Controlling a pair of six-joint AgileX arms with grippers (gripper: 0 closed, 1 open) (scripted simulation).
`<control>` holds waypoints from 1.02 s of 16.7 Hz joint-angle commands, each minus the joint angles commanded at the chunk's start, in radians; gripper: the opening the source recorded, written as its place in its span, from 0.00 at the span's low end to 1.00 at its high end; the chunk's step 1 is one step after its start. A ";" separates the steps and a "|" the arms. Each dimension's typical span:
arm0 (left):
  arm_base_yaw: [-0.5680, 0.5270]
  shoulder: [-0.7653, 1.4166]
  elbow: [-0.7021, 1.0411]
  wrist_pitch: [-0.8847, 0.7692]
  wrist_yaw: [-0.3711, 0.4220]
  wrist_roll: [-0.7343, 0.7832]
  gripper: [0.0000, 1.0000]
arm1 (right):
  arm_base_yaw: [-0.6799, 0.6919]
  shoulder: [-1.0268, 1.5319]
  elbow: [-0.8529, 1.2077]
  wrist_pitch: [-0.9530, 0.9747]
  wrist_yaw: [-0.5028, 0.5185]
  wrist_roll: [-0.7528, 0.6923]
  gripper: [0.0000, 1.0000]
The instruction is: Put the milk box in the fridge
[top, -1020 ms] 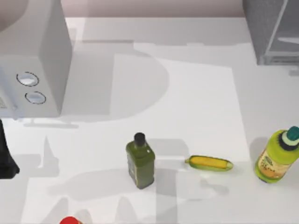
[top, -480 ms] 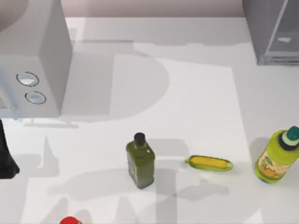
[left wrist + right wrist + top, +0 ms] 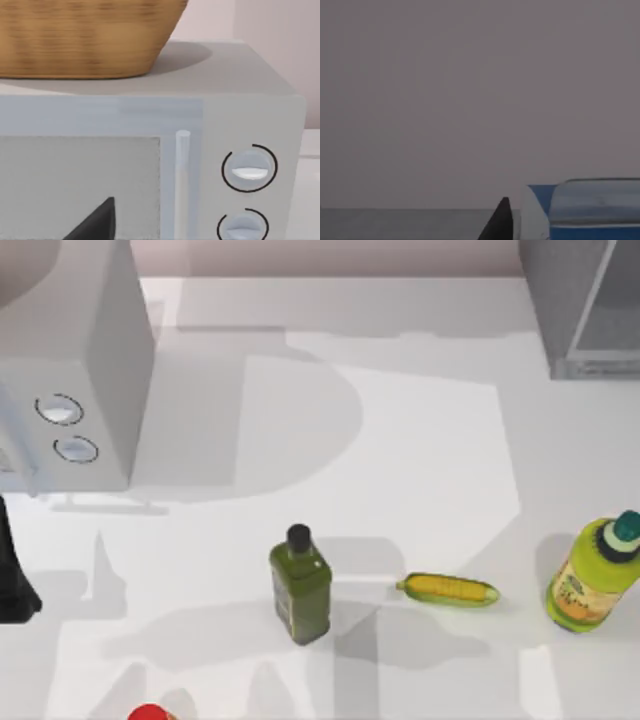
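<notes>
The small milk box (image 3: 582, 212) with its blue top shows at the edge of my right wrist view, in front of a plain grey wall. One dark fingertip (image 3: 499, 222) of my right gripper pokes up just beside it (I cannot tell if that gripper is holding it). The big grey metal fridge (image 3: 585, 305) with its see-through door panel stands at the far right corner of the table.

My left arm (image 3: 12, 575) is parked at the table's left edge, and I cannot tell how its gripper stands. It faces the light grey boxy oven (image 3: 200, 150) with two round dials, which has a woven basket (image 3: 85, 35) on top.

On the white table (image 3: 420, 460) stand a green bottle with a black cap (image 3: 299, 585), a corn cob (image 3: 448, 590) lying flat, and a yellow-green bottle with a teal cap (image 3: 597, 578).
</notes>
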 joint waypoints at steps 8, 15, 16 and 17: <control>0.000 0.000 0.000 0.000 0.000 0.000 1.00 | 0.003 0.013 0.029 -0.024 0.004 0.000 0.15; 0.000 0.000 0.000 0.000 0.000 0.000 1.00 | 0.003 0.013 0.029 -0.024 0.004 0.000 0.68; 0.000 0.000 0.000 0.000 0.000 0.000 1.00 | 0.003 0.013 0.029 -0.024 0.004 0.000 0.75; 0.000 0.000 0.000 0.000 0.000 0.000 1.00 | 0.003 0.013 0.029 -0.024 0.004 0.000 0.83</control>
